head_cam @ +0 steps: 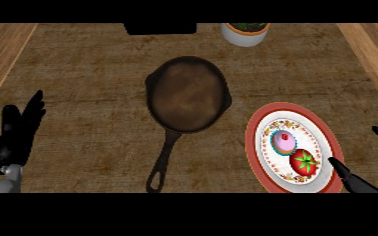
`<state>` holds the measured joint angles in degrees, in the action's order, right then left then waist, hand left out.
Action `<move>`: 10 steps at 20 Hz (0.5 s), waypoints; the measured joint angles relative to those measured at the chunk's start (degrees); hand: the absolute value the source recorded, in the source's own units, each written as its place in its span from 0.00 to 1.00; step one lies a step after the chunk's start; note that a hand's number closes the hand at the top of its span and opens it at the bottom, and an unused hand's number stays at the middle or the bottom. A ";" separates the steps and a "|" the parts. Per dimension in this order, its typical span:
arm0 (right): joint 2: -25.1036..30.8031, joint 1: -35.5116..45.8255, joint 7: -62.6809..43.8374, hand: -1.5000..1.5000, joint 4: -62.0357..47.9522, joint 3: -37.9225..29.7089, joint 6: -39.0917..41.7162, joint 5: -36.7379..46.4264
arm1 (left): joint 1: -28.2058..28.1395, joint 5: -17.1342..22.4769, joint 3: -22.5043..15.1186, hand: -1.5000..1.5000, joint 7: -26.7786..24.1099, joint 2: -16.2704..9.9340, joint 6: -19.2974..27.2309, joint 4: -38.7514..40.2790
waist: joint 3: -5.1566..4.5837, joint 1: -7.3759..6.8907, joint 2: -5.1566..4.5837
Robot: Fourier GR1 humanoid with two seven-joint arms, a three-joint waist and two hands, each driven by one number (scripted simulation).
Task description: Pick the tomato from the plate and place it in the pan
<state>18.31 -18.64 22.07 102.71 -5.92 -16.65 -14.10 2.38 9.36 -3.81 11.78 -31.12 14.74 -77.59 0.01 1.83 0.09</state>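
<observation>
Red tomato (304, 162) is sitting on the plate (260, 130) beside a cupcake (283, 141); we're seeing our right hand (353, 177) extending straight fingers beside it, left hand (16, 130) resting open, pan (188, 94) lying apart.

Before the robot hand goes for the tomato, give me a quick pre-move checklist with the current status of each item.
1. Tomato on the plate: ok.
2. Pan holds nothing: ok.
3. Cupcake sits right beside the tomato, may be bumped: not ok.
4. Right robot hand near the plate's lower right rim, not touching the tomato: ok.
5. Right hand's opening: cannot tell.
6. Left robot hand open, resting at the left edge: ok.
</observation>
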 measured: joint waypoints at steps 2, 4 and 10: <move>2.02 -2.91 -2.03 0.00 3.49 0.04 -0.13 2.34 | 0.89 -0.56 -0.22 0.50 1.13 0.11 -0.11 -0.21 | -0.04 -0.35 0.01; 5.22 -5.25 -5.72 0.00 6.33 -0.20 -0.16 4.98 | 1.01 -0.94 -0.48 0.50 1.36 0.43 -0.15 -0.31 | -0.09 -0.62 -0.01; 18.07 -8.94 -22.68 0.00 12.96 -0.53 1.83 14.22 | 2.55 -1.12 -0.06 0.50 1.58 -0.18 -1.34 0.66 | -0.34 -1.68 -0.39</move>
<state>36.38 -27.58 -0.61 115.66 -6.45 -14.82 0.12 4.93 8.23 -3.87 13.36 -31.30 13.40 -76.93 -0.33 0.15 -0.31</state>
